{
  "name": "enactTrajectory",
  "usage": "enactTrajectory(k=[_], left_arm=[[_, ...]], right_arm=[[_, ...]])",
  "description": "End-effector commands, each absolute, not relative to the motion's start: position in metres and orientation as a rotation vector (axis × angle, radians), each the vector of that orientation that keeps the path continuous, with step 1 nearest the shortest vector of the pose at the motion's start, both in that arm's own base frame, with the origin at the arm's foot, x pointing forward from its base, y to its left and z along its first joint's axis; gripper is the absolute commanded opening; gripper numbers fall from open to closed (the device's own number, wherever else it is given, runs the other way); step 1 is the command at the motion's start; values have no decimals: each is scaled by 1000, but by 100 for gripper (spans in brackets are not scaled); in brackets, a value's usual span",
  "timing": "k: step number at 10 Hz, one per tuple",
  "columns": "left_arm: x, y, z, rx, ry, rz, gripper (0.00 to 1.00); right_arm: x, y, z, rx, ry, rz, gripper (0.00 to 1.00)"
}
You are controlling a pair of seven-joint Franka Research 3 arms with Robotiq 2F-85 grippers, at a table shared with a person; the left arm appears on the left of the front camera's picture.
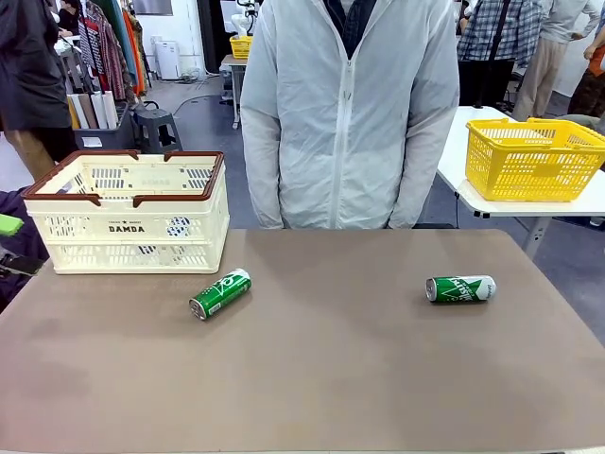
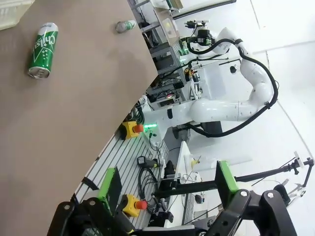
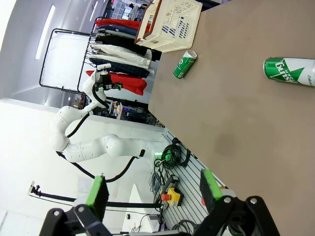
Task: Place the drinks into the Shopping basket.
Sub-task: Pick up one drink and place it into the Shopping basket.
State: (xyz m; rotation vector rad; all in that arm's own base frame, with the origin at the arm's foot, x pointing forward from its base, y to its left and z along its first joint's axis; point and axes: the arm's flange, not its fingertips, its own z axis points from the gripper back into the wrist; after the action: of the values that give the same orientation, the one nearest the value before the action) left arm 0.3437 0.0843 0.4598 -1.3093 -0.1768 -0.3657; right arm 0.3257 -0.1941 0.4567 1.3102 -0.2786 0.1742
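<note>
My left gripper point(image 2: 167, 189) and right gripper point(image 3: 153, 189) both stand wide open and empty, held out past the table's point(image 1: 331, 397) left and right sides, I judge to leave room for a reach. The left can point(image 1: 220, 293) lies on its side just before the basket point(image 1: 123, 229); the right can point(image 1: 460, 288) lies well apart. Both are green, white-marked, silver-ended. A person point(image 1: 350, 113) stands behind the table.
</note>
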Motion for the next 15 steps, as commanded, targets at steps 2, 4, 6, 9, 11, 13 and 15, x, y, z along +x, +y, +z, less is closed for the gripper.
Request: enactTrajectory(k=[2,4,6,9,11,13,15], left_arm=[[340,85,461,-1306,-161,-361,100],[340,85,461,-1306,-161,-361,100],[340,85,461,-1306,-161,-361,100],[340,85,461,-1306,-161,-361,100],[340,85,461,-1306,-161,-361,100],[340,85,461,-1306,-161,-361,100],[340,85,461,-1306,-161,-361,100]], right_arm=[[325,-188,477,1061,-195,245,100],[375,-108,509,589,134,465,100],[411,-32,492,155,337,512,100],[429,45,453,-158,361,630,100],[438,63,422,-281,182,439,100],[445,54,387,-157,57,169,100],[454,48,369,3,-202,3,100]])
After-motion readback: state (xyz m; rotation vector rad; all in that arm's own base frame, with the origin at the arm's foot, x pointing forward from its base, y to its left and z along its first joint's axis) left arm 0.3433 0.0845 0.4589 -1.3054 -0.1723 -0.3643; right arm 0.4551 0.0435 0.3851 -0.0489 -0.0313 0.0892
